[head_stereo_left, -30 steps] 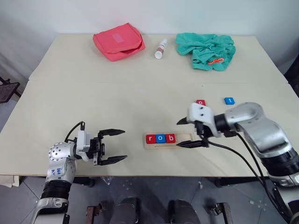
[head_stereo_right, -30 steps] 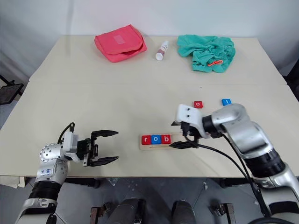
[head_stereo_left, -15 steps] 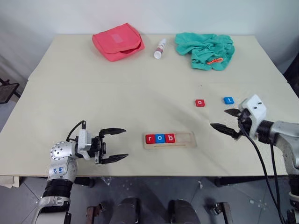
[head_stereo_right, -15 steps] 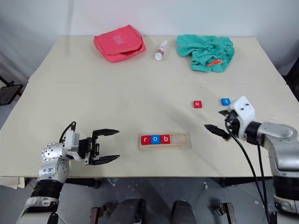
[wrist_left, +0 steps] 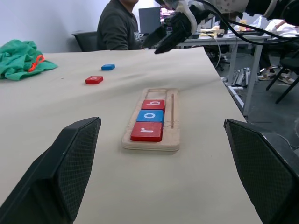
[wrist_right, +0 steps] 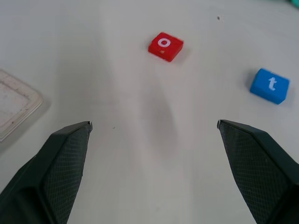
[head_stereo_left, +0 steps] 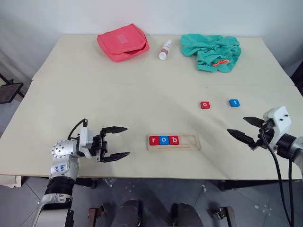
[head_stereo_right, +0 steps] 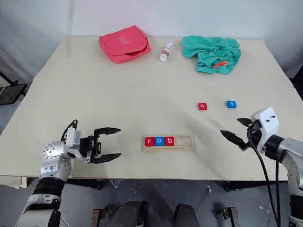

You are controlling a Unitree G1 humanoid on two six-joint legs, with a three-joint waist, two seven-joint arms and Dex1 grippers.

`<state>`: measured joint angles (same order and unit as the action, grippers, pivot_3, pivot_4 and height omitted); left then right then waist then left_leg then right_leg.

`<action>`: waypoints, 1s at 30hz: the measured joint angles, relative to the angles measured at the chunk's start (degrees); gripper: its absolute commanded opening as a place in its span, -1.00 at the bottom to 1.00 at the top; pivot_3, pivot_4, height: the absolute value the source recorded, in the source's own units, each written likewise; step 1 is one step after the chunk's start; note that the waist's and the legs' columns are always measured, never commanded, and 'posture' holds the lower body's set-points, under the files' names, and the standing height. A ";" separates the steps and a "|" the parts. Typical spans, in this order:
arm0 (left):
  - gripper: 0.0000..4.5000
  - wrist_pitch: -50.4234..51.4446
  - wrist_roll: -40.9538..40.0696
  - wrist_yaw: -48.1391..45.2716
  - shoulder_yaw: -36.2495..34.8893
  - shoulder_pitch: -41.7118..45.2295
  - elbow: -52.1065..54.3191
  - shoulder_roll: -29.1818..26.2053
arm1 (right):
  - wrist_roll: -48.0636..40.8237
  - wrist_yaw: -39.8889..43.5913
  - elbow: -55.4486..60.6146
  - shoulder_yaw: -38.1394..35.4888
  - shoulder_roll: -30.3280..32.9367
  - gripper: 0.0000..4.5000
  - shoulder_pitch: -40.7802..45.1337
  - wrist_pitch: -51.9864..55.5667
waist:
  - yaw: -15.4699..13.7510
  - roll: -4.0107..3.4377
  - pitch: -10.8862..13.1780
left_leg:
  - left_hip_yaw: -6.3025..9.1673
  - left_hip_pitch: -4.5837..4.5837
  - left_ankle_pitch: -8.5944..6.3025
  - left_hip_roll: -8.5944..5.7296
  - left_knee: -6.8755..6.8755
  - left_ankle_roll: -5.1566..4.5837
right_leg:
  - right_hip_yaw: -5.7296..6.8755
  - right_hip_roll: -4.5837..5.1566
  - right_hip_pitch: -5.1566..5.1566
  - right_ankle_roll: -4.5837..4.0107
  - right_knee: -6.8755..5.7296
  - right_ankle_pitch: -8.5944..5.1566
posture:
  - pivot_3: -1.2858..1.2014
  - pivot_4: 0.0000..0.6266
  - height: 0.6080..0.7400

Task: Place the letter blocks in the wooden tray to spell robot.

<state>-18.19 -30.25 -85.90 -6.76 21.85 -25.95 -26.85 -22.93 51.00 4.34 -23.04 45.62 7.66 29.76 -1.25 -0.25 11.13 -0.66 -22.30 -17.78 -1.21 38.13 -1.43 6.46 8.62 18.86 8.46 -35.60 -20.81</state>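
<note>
The wooden tray (head_stereo_left: 173, 142) holds red r, blue o and red b at its left end. A red o block (head_stereo_left: 205, 105) and blue t block (head_stereo_left: 233, 102) lie loose on the desk (head_stereo_left: 118, 99). Both the left end effector (head_stereo_left: 116, 143) and right end effector (head_stereo_left: 246, 129) gape wide, empty.

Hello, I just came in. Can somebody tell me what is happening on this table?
A two-armed robot is spelling "robot" with letter blocks. The wooden tray holds r, o, b. The red o block and blue t block lie loose on the table. The right gripper hovers open near them; the left gripper waits open, empty.
</note>
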 measured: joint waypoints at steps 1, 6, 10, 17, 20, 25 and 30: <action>1.00 0.00 0.00 0.00 0.00 0.00 -0.02 0.00 | -0.09 -0.18 0.00 0.00 0.00 0.99 -0.02 -0.08 | -0.03 0.00 0.00 | 0.01 0.00 0.00 0.00 0.01 0.00 | 0.00 0.00 -0.01 0.00 0.00 0.00 | 0.03 -0.52 1.00; 1.00 0.00 0.00 0.00 0.00 0.00 -0.02 -0.01 | -0.68 -0.72 0.01 0.00 0.00 0.99 -0.12 -0.84 | -0.05 0.00 0.00 | 0.01 0.00 0.00 0.01 0.01 0.00 | 0.01 -0.01 -0.01 0.00 0.00 0.00 | 0.03 -0.52 1.00; 1.00 0.01 0.00 -0.01 0.00 0.02 -0.03 -0.02 | -1.08 -1.22 0.01 0.00 0.01 0.99 -0.18 -0.94 | -0.06 0.00 0.00 | 0.01 0.00 0.00 0.01 0.01 0.00 | 0.01 -0.01 -0.01 0.00 0.00 0.00 | 0.03 -0.52 1.00; 1.00 0.01 0.00 -0.01 0.00 0.20 -0.10 -0.03 | -1.11 -1.97 0.01 0.00 0.01 0.99 -0.35 -1.03 | -0.06 0.00 0.00 | 0.01 0.00 0.00 0.00 0.01 0.00 | 0.01 -0.01 -0.02 0.00 0.00 0.00 | 0.03 -0.52 1.00; 1.00 0.01 0.00 -0.02 0.00 0.53 -0.54 -0.06 | -1.11 -2.32 0.09 0.00 0.01 0.99 -0.66 -1.07 | -0.07 0.00 0.00 | 0.01 0.00 0.00 0.00 0.01 0.00 | 0.02 -0.01 -0.02 0.00 0.00 0.00 | 0.03 -0.52 1.00; 1.00 -0.01 0.00 -0.02 0.00 1.01 -1.52 -0.13 | -1.12 -3.29 0.10 -0.02 0.01 0.99 -1.42 -1.09 | -0.07 0.00 0.00 | 0.01 0.00 0.00 0.01 0.01 0.00 | 0.02 -0.01 -0.02 0.00 0.00 0.00 | 0.03 -0.52 1.00; 1.00 -0.04 0.00 -0.02 0.01 1.28 -1.55 -0.12 | -1.25 -4.84 0.97 -0.95 0.00 0.99 -2.36 -1.07 | -0.08 0.00 0.00 | 0.02 0.00 0.00 0.00 0.01 0.00 | 0.02 -0.01 -0.02 0.00 0.00 0.00 | 0.03 -0.52 1.00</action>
<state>-18.23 -30.25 -85.92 -6.76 23.13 -27.50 -26.96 -24.18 46.16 5.31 -23.99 45.62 5.31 28.68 -1.33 -0.25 11.13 -0.64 -22.29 -17.78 -1.20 38.14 -1.43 6.48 8.62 18.84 8.46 -35.60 -20.81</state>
